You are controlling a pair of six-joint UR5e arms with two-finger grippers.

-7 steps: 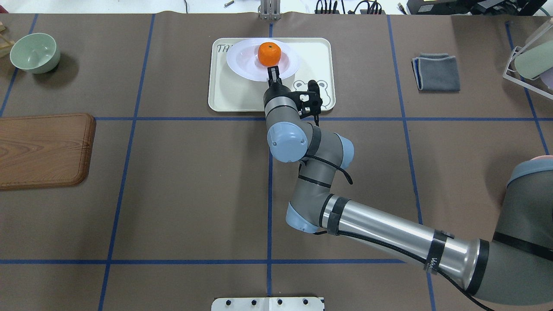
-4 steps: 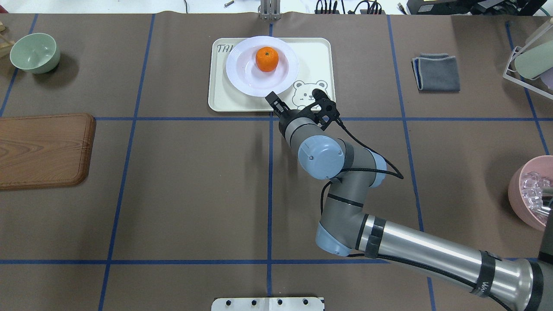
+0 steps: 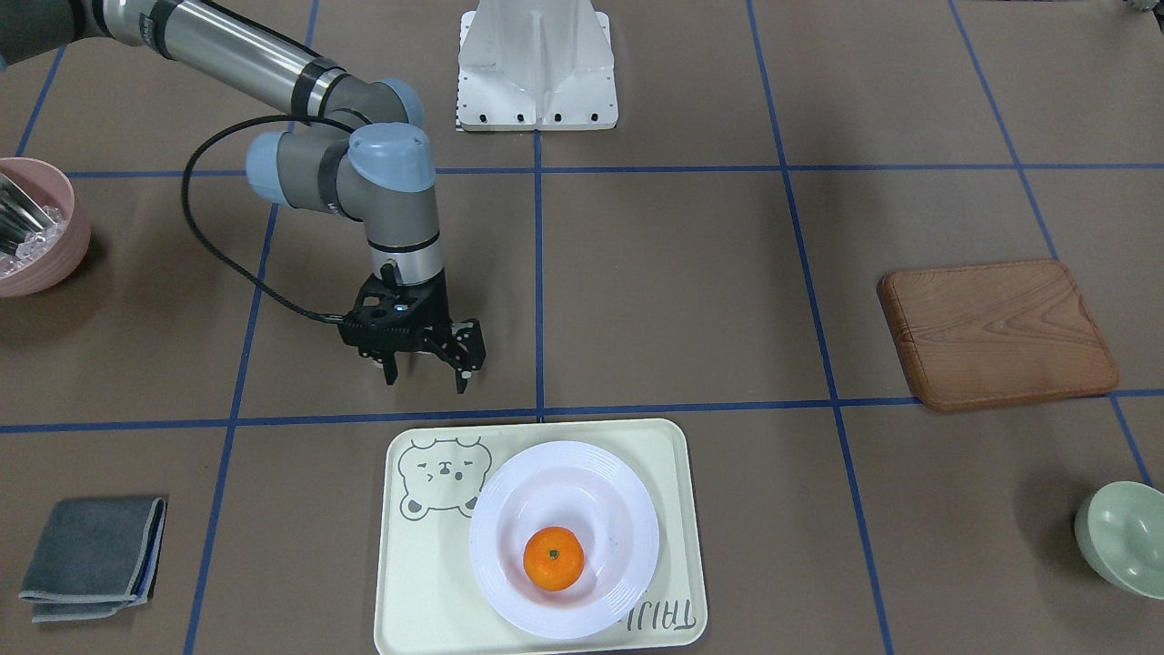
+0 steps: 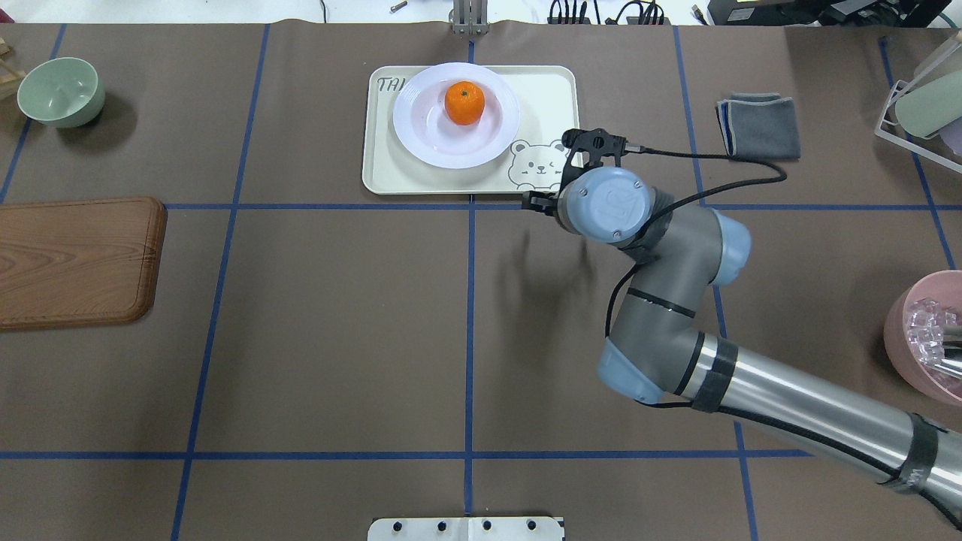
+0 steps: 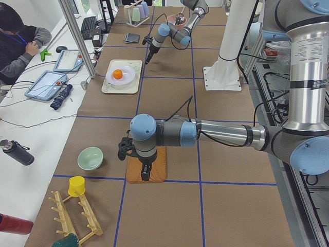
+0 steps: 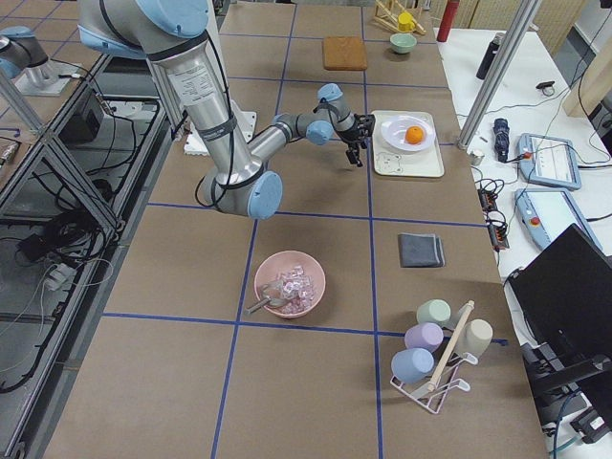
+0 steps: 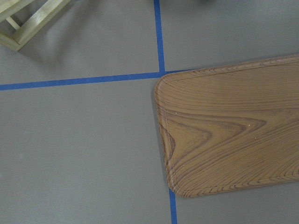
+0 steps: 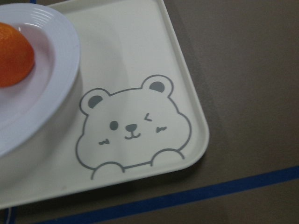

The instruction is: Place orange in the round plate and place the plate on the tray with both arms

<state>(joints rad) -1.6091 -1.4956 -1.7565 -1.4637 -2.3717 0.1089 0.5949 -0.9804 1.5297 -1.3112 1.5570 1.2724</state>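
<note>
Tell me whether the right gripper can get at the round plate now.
Probably yes: the right gripper hangs open beside the tray, and nothing lies between it and the near rim of the round plate.

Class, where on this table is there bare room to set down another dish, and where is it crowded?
Free: the stretch between the board and the right arm; the patch between the green bowl and the tray. Crowded: the tray, mostly filled by the plate with the orange, with the open right claw off its bear corner.
</note>
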